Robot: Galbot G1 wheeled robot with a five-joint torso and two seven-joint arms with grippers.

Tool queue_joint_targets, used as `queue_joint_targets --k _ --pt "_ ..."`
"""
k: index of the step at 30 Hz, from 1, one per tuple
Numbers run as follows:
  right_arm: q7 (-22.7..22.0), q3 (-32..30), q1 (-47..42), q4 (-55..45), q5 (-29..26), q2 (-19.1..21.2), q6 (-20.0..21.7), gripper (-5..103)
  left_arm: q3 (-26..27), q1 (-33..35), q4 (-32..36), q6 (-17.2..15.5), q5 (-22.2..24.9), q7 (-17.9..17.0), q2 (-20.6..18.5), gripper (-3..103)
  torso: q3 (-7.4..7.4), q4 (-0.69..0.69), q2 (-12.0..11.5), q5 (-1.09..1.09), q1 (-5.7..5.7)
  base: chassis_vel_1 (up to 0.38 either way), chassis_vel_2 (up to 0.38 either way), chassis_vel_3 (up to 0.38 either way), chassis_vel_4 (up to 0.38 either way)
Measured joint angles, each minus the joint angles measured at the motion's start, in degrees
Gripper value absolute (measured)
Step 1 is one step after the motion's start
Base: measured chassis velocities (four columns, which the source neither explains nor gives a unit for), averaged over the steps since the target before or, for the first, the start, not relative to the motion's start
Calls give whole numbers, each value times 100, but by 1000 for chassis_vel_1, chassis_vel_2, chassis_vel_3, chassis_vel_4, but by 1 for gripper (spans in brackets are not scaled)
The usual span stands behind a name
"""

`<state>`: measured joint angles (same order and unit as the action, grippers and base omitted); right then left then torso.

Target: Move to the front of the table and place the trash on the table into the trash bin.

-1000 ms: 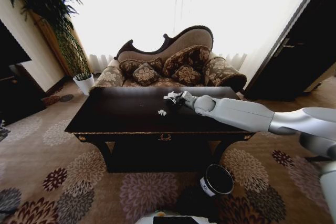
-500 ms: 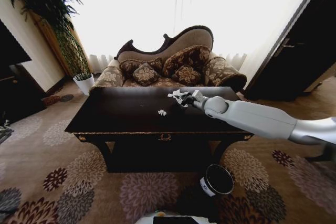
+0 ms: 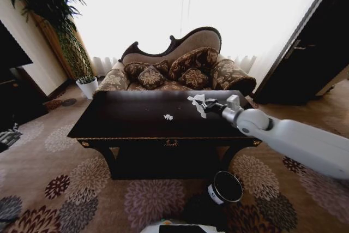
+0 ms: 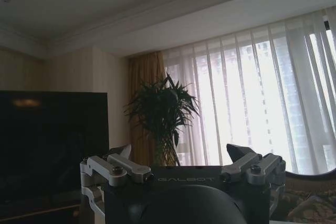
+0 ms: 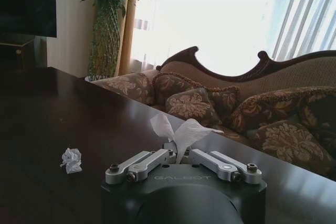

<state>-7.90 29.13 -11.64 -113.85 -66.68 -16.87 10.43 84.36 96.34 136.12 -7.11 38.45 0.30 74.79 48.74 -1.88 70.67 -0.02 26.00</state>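
My right gripper (image 3: pixel 207 105) hovers over the right part of the dark glossy table (image 3: pixel 125 119), shut on a white crumpled tissue (image 3: pixel 197 102). In the right wrist view the tissue (image 5: pixel 184 131) sticks up from between the closed fingers of the right gripper (image 5: pixel 180 153), above the table (image 5: pixel 42 114). A tiny white scrap (image 3: pixel 168 117) lies near the table's middle and appears as the scrap (image 5: pixel 71 160) on the dark top. The black trash bin (image 3: pixel 226 187) stands on the carpet in front of the table, below its right half. My left gripper (image 4: pixel 181 155) is open, raised and facing the room.
A patterned sofa (image 3: pixel 177 69) stands right behind the table. A white plant pot (image 3: pixel 87 86) and a tall plant (image 3: pixel 49 4) are at the back left. Dark furniture stands at the far left (image 3: pixel 13 88) and a dark door at the right (image 3: pixel 311 53). Flowered carpet surrounds the table.
My right arm has swung to the right and drawn back toward me with the tissue in its grip. The scrap and the bin have stayed put.
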Motion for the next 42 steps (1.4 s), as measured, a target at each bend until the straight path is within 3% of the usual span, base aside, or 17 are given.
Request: queue_joint_targets --k 4,6,12,20,23,26,41,42 --pt "-135 -441 -554 -109 -98 27 -109 0 157 117 48 43 10 0 140 100 0 -4 0 2 -1 0 0 0 0" --pt "-281 -685 -709 -103 -283 -189 -132 0 346 207 121 107 31 -5 305 100 0 9 0 2 0 0 0 0 0" --pt "-423 -1230 -1135 -25 -469 -331 -97 0 317 184 155 111 -9 -5 420 100 1 3 0 0 0 0 0 0 0" --pt "91 -877 -677 1183 293 208 -638 0 29 -42 -37 86 -65 -2 177 100 2 3 0 2 1 0 0 0 0" --pt "169 -862 -734 1482 558 322 -734 0 -76 -114 -155 86 -100 7 62 100 1 -4 0 -1 1 0 0 0 0" --pt "220 -883 -841 1667 748 326 -820 0 -88 -145 -213 94 -105 7 35 100 1 0 0 2 1 0 0 0 0" --pt "520 -1769 -1525 3198 841 233 -1538 0 -176 -236 -426 307 -229 40 197 100 1 2 -1 3 1 0 0 0 0" --pt "561 -2123 -1797 3345 835 219 -1613 0 -194 -257 -454 307 -232 42 168 100 1 2 -1 4 1 0 0 0 0"
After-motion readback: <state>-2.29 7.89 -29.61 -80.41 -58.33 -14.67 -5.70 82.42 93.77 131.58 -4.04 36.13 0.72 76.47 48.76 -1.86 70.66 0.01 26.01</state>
